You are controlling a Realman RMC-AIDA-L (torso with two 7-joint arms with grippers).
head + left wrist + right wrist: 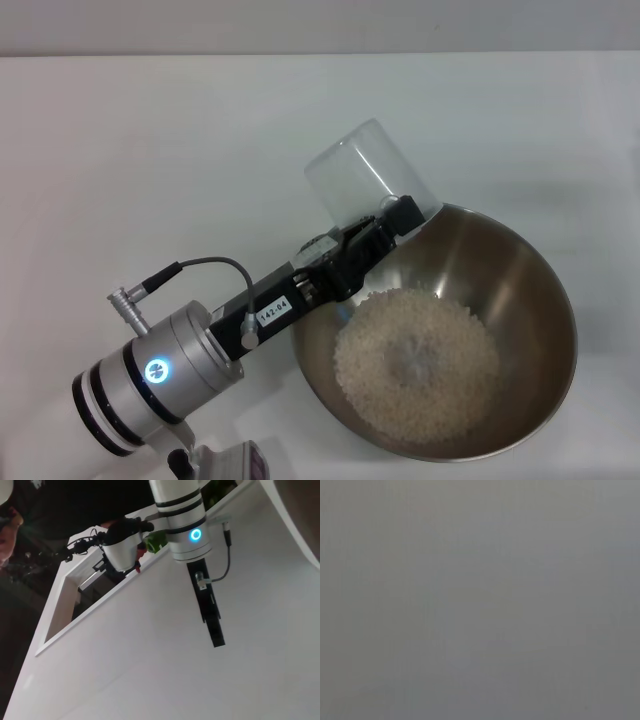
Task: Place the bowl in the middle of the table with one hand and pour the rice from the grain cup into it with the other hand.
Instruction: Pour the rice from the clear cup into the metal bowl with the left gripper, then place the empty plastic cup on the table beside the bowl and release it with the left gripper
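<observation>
Rice (pixel 415 365) in bowl (pixel 520 270), L gripper (pixel 385 228) tipping cup (pixel 368 180)

My left hand (pixel 385 225) grips the grain cup (pixel 365 180) at its side, and my dark fingers (pixel 403 214) pinch its wall. The cup's mouth is hidden behind my hand and the bowl's rim, but I can see through its clear wall that no rice is left inside. My gripper covers the far left rim of the bowl (pixel 540 290). The arm is cut off by the lower edge of the head view. A small grey and pink object (pixel 245 465) is cut off there too, and I cannot tell what it is. My right wrist view is flat grey with nothing to make out.
</observation>
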